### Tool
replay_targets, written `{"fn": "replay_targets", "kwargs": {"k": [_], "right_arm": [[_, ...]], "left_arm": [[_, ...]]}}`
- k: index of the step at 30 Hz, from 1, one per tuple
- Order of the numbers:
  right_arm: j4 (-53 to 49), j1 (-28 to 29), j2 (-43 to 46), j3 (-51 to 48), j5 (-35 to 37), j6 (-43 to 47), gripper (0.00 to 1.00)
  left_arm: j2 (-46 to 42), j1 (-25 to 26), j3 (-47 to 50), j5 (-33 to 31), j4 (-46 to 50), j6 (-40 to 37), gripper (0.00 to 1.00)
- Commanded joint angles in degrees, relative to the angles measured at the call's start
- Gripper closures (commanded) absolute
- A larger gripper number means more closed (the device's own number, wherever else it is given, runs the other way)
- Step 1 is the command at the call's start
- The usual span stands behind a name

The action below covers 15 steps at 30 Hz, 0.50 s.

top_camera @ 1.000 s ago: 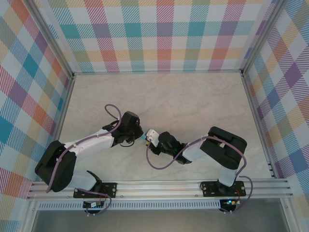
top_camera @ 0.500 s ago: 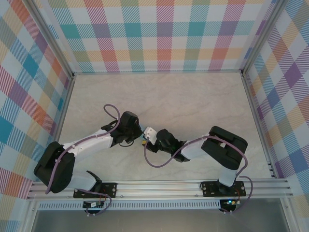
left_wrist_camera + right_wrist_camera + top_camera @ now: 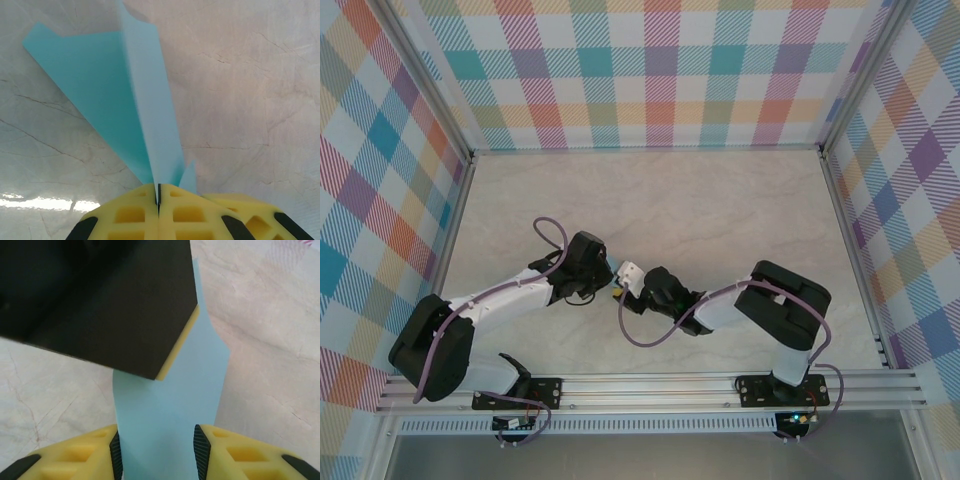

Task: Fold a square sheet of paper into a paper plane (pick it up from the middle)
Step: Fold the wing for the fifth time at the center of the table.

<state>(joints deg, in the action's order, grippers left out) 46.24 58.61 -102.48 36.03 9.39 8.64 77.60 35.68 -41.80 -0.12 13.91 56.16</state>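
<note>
My left hand (image 3: 159,192) is clamped on the paper plane (image 3: 115,90). Its yellow foam pads (image 3: 190,215), moulded with square recesses, meet flat with the thin paper pinched between them. The paper is light blue, matte and smooth. Straight creases shape it into a narrow point, with one flat triangular wing spreading left of an upright central fold. It sits over the pale, veined counter (image 3: 250,75), between my two hands. My right hand (image 3: 156,452) stands apart, one pad on either side of a strip of the paper. I cannot tell whether the pads press its edges.
</note>
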Motion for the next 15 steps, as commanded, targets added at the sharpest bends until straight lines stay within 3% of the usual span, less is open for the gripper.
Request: {"fn": "replay_targets", "kwargs": {"k": [1,5,15], "right_arm": [[4.18,0.28,2.01,-2.24,-1.66,0.39,0.60],[6.89,0.36,0.47,-2.09,-5.07,1.22,0.66],[9.61,0.34,-3.57,0.17,-6.12,2.72,0.67]], "left_arm": [[-1.15,-0.39,0.69,-0.03,0.95,0.52,0.99],[-0.96,-0.61,0.58,1.06,0.53,0.92,1.00],[-1.27,-1.40,0.93,3.03,0.23,1.63,1.00]]}}
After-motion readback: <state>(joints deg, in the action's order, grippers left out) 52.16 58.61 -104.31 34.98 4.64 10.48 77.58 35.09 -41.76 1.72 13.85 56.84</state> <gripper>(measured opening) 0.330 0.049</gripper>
